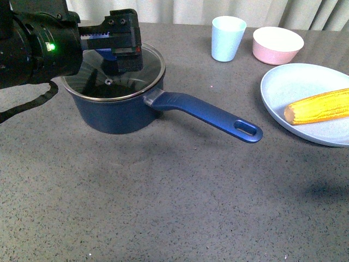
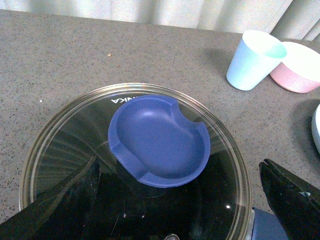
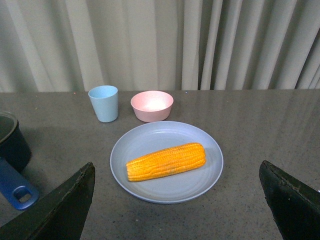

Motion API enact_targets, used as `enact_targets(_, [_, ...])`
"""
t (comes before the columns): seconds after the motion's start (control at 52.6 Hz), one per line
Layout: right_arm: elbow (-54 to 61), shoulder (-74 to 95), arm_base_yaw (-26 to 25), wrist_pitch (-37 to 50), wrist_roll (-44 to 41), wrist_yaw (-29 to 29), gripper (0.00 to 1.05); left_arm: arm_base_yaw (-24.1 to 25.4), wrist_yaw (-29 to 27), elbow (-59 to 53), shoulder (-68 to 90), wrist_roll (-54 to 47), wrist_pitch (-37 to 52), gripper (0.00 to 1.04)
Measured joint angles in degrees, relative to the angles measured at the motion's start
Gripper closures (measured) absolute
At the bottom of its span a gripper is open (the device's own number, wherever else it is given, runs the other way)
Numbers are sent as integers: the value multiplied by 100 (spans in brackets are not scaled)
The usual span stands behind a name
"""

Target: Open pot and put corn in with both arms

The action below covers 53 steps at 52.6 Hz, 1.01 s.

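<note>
The dark blue pot [image 1: 114, 115] stands at the left with its long handle [image 1: 210, 114] pointing right. Its glass lid [image 1: 147, 73] with a blue knob [image 2: 159, 141] is on it. My left gripper [image 1: 123, 52] hovers open just above the lid, jaws spread on either side of the knob [image 1: 109, 54]. The corn [image 1: 319, 106] lies on a light blue plate [image 1: 294, 87] at the right; it also shows in the right wrist view [image 3: 166, 161]. My right gripper [image 3: 177, 210] is open, held above the table short of the plate [image 3: 145, 145], out of the front view.
A light blue cup [image 1: 227, 37] and a pink bowl [image 1: 277, 45] stand at the back of the grey table, near the curtain. The pot handle's end [image 3: 17, 192] shows in the right wrist view.
</note>
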<state>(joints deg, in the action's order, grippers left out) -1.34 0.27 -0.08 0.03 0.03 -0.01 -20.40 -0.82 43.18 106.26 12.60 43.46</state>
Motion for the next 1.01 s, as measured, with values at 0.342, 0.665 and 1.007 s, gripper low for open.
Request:
enact_targets(0.342, [0,0,0,0,0,0,9,-61,-216,481,422,-153,-87,9])
enact_targets(0.665, [0,0,0,0,0,2,9,-142,-428,933,828,-295,-251,9])
enact_targets(1.007, [0,0,0,0,0,2,9,-173,-723,1134,938,-442,-431,30])
